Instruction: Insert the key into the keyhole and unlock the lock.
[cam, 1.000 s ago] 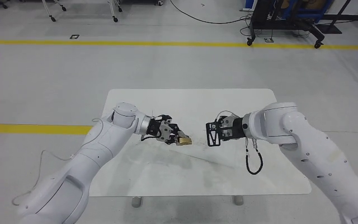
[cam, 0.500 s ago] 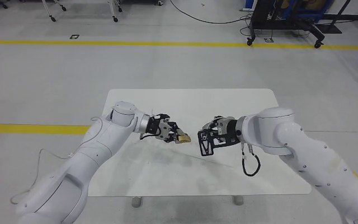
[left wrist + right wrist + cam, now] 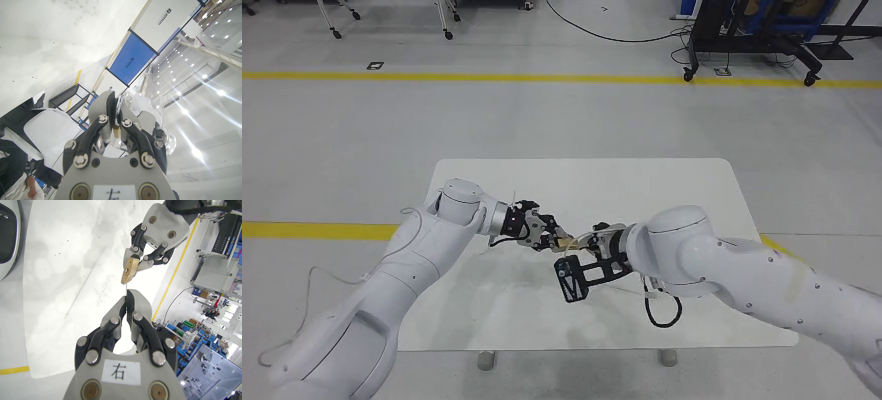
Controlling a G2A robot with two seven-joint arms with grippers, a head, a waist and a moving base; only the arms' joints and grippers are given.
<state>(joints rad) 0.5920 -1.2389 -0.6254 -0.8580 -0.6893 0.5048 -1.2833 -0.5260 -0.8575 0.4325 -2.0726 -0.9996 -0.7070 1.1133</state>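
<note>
There is one lock, one key, two grippers and one table.

At the left, the left gripper hangs above the middle of the white table. Its fingers are closed narrowly on the lock. In the left wrist view the two pads clamp the silvery shackle. The brass body sits lower down between the fingers.

The lock is held in the air, clear of the tabletop, between the two grippers. It is a small brass padlock with a smooth golden body and rounded corners. In the right wrist view its narrow underside faces the camera. A small round silver cylinder with the keyhole sits in the middle of that underside. The body tilts a little, with the shackle end hidden in the left gripper's fingers.

Just right of the lock is the key. It is seen edge-on as a thin silvery blade standing straight out of the right gripper. Its tip reaches the lower end of the lock body, beside the keyhole and not in it. Whether the tip touches the brass cannot be told.

The right gripper is closed tight on the key's head, its ribbed black pads pressed together with only the blade showing. In the top view it meets the left gripper nearly tip to tip over the table.
</note>
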